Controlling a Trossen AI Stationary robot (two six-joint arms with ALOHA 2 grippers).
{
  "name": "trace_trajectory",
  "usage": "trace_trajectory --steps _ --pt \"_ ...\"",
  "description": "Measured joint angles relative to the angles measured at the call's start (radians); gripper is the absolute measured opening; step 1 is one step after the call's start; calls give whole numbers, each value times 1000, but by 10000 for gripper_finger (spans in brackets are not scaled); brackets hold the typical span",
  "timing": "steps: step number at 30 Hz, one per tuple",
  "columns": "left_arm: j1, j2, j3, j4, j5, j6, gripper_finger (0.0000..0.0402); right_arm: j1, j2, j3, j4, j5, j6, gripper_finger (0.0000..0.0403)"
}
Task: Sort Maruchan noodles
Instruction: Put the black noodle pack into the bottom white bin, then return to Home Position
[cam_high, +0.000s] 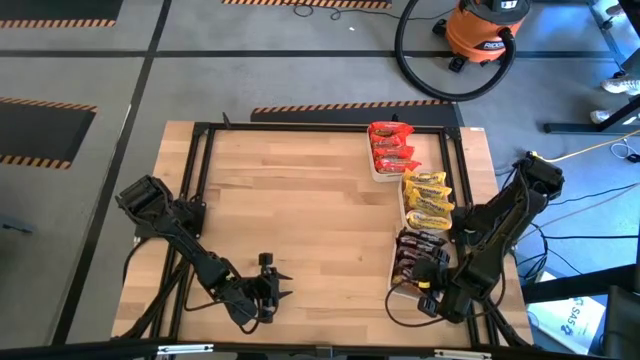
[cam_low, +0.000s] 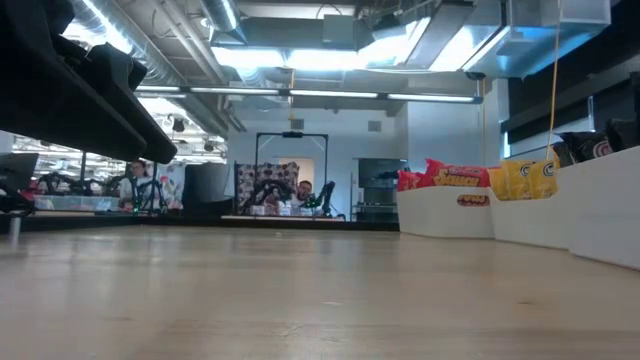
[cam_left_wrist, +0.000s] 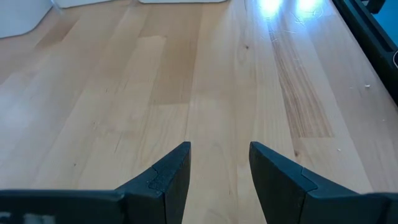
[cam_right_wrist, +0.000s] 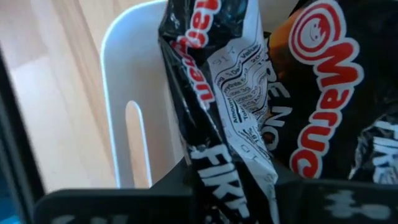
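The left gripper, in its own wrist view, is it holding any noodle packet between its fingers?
No. The left gripper is open, with only bare wooden table showing in the gap between its two dark fingers.

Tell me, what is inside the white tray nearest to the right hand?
The white tray holds dark packets; the right hand pinches one. What lies under them is covered.

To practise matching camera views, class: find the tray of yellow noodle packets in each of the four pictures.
High view: yellow packets sit in the middle white tray on the table's right side.
Low view: yellow packets at right, above a tray wall.
Left wrist view: only the tray's bottom edge, at top left between the other two trays.
Right wrist view: not in it; only a dark packet in the right gripper.
Shared landmark: red packets beside them.
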Motion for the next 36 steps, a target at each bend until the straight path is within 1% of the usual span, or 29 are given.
trace_trajectory --steps 2,4,6,9,11,14,16,21,22,24,26,28,30,32,34,36 --pt "0 0 0 0 0 0 158 0 0 -2 -5 -2 -5 42" --pt "0 0 0 0 0 -1 158 0 1 -2 -10 -4 -5 56" --pt "0 0 0 0 0 0 158 0 2 -4 -14 -11 -5 81" --pt "0 0 0 0 0 1 158 0 2 -4 -16 -29 -4 131" --pt "0 0 0 0 0 0 158 -5 1 -3 -17 -69 -6 163" --pt "4 0 0 0 0 1 158 -29 -16 18 -33 -174 -1 200" --pt "9 0 0 11 0 1 158 -34 -43 50 -51 -195 0 215" --pt "18 0 1 33 -5 2 158 -72 -100 158 -162 -173 -2 229" --pt "22 0 1 34 -5 3 158 -78 -111 177 -178 -143 -5 229" --pt "37 -6 1 32 -4 35 158 -98 -124 207 -196 -38 -41 227" --pt "59 -41 0 20 -1 83 157 -130 -130 222 -200 101 -136 225" --pt "91 -93 1 1 23 142 150 -181 -136 224 -198 218 -259 225" --pt "128 -155 1 -30 65 207 139 -255 -139 210 -148 271 -460 225" --pt "174 -220 1 -56 115 268 124 -351 -143 169 -41 261 -698 225" --pt "222 -281 0 -94 162 314 108 -470 -156 125 73 178 -917 224" --pt "283 -340 -13 -121 211 348 90 -596 -162 88 202 102 -1059 224"
